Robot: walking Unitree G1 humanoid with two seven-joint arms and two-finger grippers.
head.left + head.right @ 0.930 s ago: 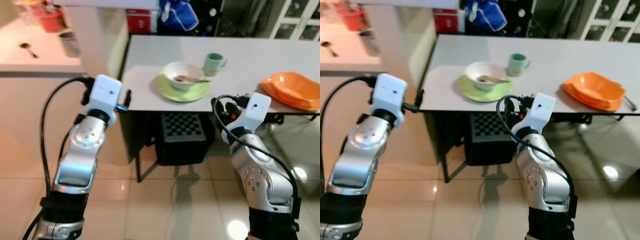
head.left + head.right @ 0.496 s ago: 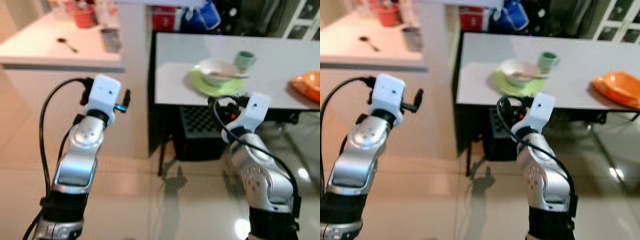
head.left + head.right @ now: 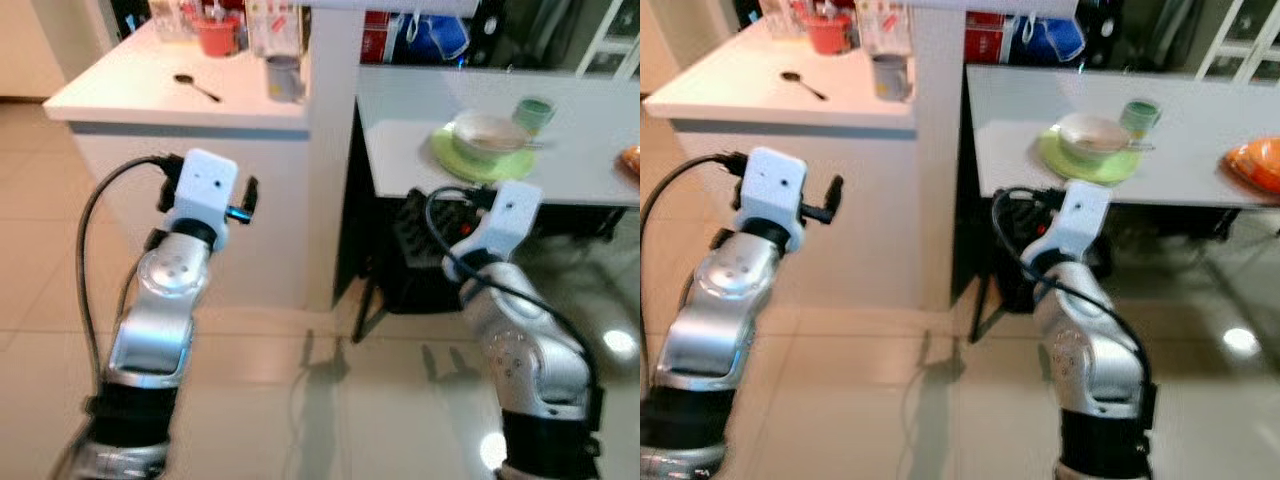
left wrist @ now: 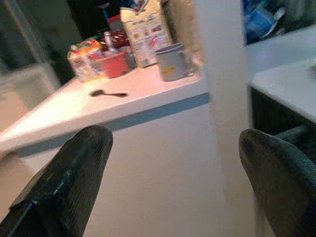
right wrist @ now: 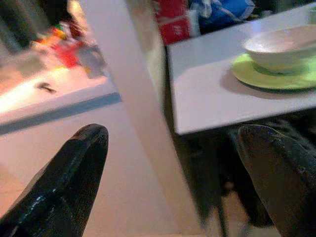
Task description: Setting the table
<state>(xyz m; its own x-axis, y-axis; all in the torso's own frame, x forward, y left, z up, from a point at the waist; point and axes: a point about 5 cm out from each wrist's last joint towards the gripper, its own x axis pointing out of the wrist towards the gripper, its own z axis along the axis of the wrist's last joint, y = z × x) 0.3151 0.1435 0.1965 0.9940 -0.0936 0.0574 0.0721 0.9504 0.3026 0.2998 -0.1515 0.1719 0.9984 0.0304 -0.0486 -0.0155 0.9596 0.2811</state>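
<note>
A white bowl (image 3: 489, 131) with a spoon in it sits on a green plate (image 3: 474, 163) on the grey table (image 3: 400, 125), at my right. A green cup (image 3: 533, 112) stands just behind them. An orange plate (image 3: 1258, 165) lies at the table's right edge. On the white counter (image 3: 150, 95) to the left lie a dark spoon (image 3: 197, 87) and a grey mug (image 3: 284, 78). My left gripper (image 4: 173, 136) is raised in front of the counter, open and holding nothing. My right gripper (image 5: 173, 131) is held up near the table's front edge, also open and holding nothing.
A red bowl (image 3: 218, 35), a carton (image 4: 145, 34) and packets crowd the counter's back. A white pillar (image 3: 330, 150) stands between counter and table. A black crate (image 3: 420, 250) sits under the table. Glossy tiled floor (image 3: 300, 400) lies below my arms.
The camera has swung left: the table and its dishes slid to the right of the picture and the counter came into full view. Both arms keep the same raised pose.
</note>
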